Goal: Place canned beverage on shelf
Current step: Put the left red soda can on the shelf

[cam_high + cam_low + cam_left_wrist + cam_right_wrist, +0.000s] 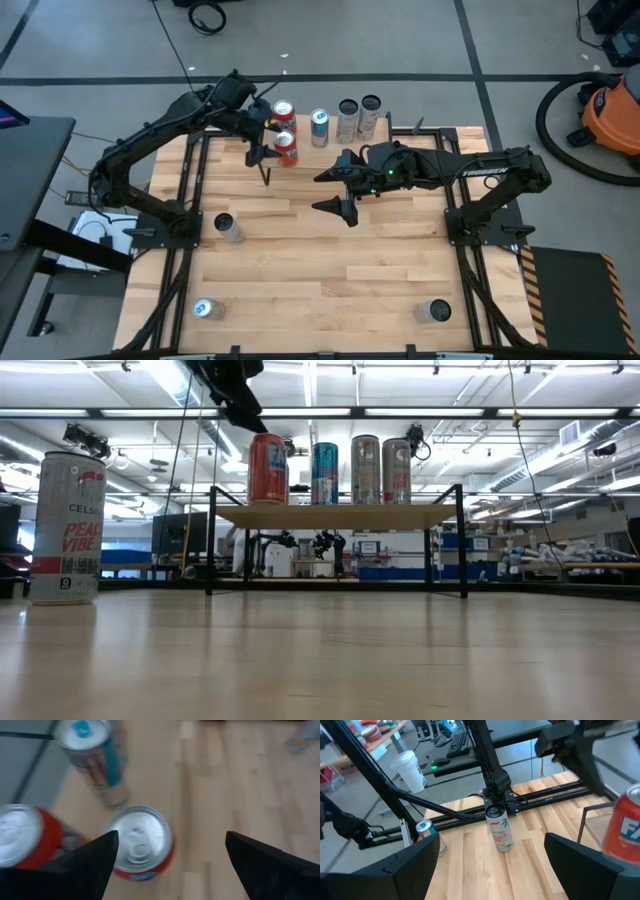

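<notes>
The shelf (340, 516) stands at the table's far middle, its wooden board on thin black legs. Several cans stand upright on it: two red ones (283, 112) (286, 148), a blue one (319, 127) and two pale ones (347, 120) (369, 115). My left gripper (261, 166) hangs open above the shelf's left end, just left of the nearer red can (142, 842), with nothing between its fingers. My right gripper (335, 193) waits open above the table's middle, on the near side of the shelf.
Three more cans stand on the table: one at the left middle (228, 228), one at the near left (205, 310) and one at the near right (435, 312). Black rails run along both table sides. Bare wood lies between the shelf and the near edge.
</notes>
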Robot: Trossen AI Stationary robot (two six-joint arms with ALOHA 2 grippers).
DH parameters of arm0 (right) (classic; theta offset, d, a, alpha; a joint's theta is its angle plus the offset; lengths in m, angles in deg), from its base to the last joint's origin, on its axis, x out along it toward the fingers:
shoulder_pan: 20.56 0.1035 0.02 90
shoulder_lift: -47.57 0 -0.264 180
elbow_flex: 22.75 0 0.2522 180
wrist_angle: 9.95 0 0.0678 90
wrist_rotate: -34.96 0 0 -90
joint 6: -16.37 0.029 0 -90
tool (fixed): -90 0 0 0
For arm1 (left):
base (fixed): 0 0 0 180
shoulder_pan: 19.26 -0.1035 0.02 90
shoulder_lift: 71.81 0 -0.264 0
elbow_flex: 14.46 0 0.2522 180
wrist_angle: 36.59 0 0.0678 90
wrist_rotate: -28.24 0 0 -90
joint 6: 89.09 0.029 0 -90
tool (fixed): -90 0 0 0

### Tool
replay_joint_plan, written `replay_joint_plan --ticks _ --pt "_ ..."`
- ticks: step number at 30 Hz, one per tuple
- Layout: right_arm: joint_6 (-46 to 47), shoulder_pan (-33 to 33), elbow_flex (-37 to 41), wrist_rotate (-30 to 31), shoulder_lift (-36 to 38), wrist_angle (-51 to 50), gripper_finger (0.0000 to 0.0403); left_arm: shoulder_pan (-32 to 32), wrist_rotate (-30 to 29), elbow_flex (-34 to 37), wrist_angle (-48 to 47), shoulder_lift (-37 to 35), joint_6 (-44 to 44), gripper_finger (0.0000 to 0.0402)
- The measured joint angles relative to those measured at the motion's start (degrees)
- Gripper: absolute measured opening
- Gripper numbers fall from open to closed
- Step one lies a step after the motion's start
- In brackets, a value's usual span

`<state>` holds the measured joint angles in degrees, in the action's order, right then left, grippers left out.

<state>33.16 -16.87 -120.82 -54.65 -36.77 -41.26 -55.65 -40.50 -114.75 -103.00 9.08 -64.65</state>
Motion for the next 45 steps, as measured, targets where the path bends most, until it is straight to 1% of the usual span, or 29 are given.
replay_joint_plan --ticks 2,4,9,14,16,18,23,26,29,36,41,45 --pt "1.5 0.0 0.0 0.0 0.0 0.4 0.0369 0.8 -4.1 -0.8 -0.1 0.0 -0.6 0.0373" --pt "2.1 0.0 0.0 0.0 0.0 0.8 0.0369 1.3 -6.4 -1.3 -0.1 0.1 -1.4 0.0373" --pt "2.7 0.0 0.0 0.0 0.0 1.8 0.0369 2.9 -6.6 -1.4 -0.1 0.0 -2.4 0.0373" --pt "2.8 0.0 0.0 0.0 0.0 2.6 0.0369 6.5 -6.7 -1.4 -0.3 0.0 -3.1 0.0373" --pt "2.4 0.0 0.0 0.8 0.0 4.4 0.0369 8.0 -6.6 -1.4 -0.3 0.0 -3.4 0.0373" --pt "0.6 -0.3 0.0 1.7 0.0 6.5 0.0369 9.3 -6.6 -1.4 -0.7 0.0 -4.4 0.0373" --pt "-8.1 -1.2 0.0 2.0 0.0 6.4 0.0369 13.1 -7.0 -1.4 -2.6 0.0 -5.7 0.0373" --pt "-9.2 -1.8 0.0 2.1 0.0 6.4 0.0369 15.5 -8.7 -1.4 -2.6 0.0 -7.8 0.0373" --pt "-8.3 -2.3 0.0 2.1 0.0 6.4 0.0369 17.1 -12.7 -1.2 -2.4 0.0 -10.0 0.0373" --pt "-7.4 -3.1 0.0 2.1 0.0 6.4 0.0369 17.7 -18.4 4.0 -0.6 0.0 -12.1 0.0373" --pt "-7.4 -3.1 0.0 2.1 0.0 6.3 0.0369 17.2 -19.2 6.4 3.1 0.1 -12.3 0.0373" --pt "-7.5 -3.1 0.0 2.1 0.0 6.3 0.0369 17.2 -21.0 6.4 3.4 0.1 -12.3 0.0373"
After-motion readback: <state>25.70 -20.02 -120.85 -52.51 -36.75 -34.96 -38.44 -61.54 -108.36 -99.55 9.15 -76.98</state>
